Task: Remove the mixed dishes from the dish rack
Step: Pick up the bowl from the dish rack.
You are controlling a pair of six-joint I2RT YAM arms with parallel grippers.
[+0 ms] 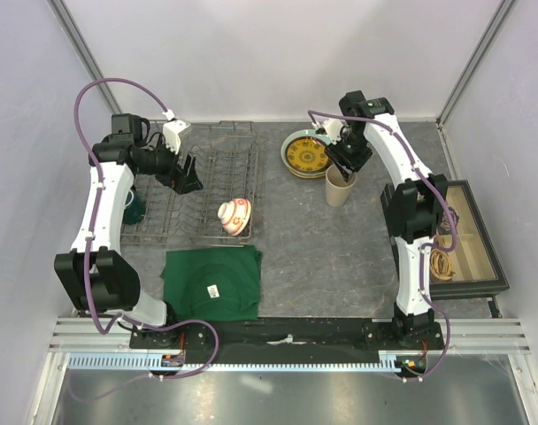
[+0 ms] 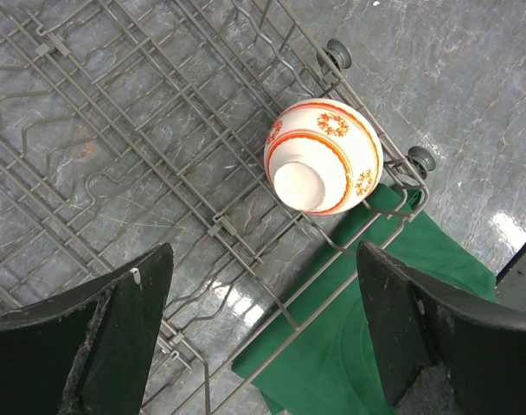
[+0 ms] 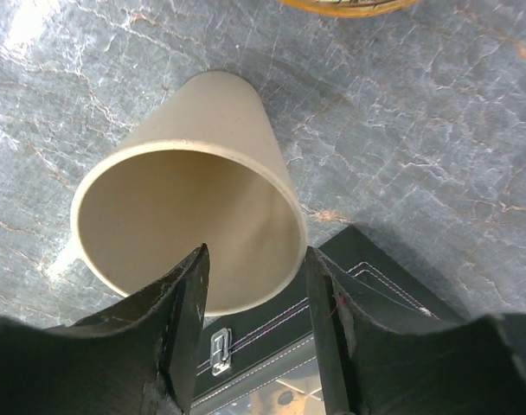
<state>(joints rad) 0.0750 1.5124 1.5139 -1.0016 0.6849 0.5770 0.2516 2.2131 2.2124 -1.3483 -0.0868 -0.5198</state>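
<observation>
one bowl [image 1: 234, 215] in rack [image 1: 220, 168], one cup [image 1: 340, 188] outside.

Nothing readable anywhere, tbh. Only a tiny white tag [image 1: 213, 290] on the green cloth [image 1: 188, 268], way too small to make out any lettering.

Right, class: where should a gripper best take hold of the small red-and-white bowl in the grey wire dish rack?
Across the small red-and-white bowl's rounded wall, from above: it seems to lie mouth-down, white foot up, in the grey wire dish rack's corner, so its rim is hidden.
</observation>
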